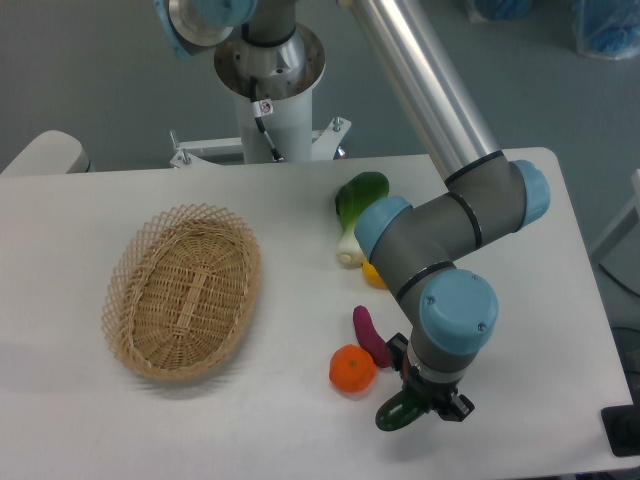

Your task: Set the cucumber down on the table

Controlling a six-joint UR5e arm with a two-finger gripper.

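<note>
Down at the lower right of the frame the claw point(428, 405) grips the small glossy dark green cucumber point(397, 413) just above the flat white bench point(300, 440), so best ease it flat, clear of the round orange fruit point(352, 369), before releasing.

Glossy cucumber point(399, 413), matte table point(290, 430), wicker basket point(184, 291)

Setting: robotics lab. Evidence: industrial arm point(440, 225) on a white pedestal base point(270, 110) bolted behind a plain white desk point(90, 410); grey floor; blue covered items point(605, 25) at the far edge. Props: wicker basket point(185, 292) and toy vegetables, not real kitchenware.
</note>
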